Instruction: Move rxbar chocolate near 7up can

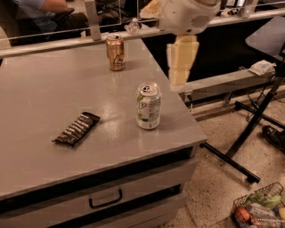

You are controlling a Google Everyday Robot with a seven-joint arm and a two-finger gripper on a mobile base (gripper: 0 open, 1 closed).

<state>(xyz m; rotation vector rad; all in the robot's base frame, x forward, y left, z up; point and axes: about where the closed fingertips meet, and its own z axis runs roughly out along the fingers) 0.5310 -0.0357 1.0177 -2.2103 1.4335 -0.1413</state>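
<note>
The rxbar chocolate (77,129), a flat dark wrapper with pale lettering, lies on the grey table (53,89) at the left front. The 7up can (148,106), white and green with a silver top, stands upright near the table's right edge. My gripper (180,60) hangs from the white arm above the table's right edge, up and to the right of the 7up can and far from the bar. It holds nothing.
A gold-brown can (116,52) stands at the table's back. A railing (49,42) and a seated person (40,13) lie behind. A black stand (249,133) and a basket of items (258,209) sit on the floor to the right.
</note>
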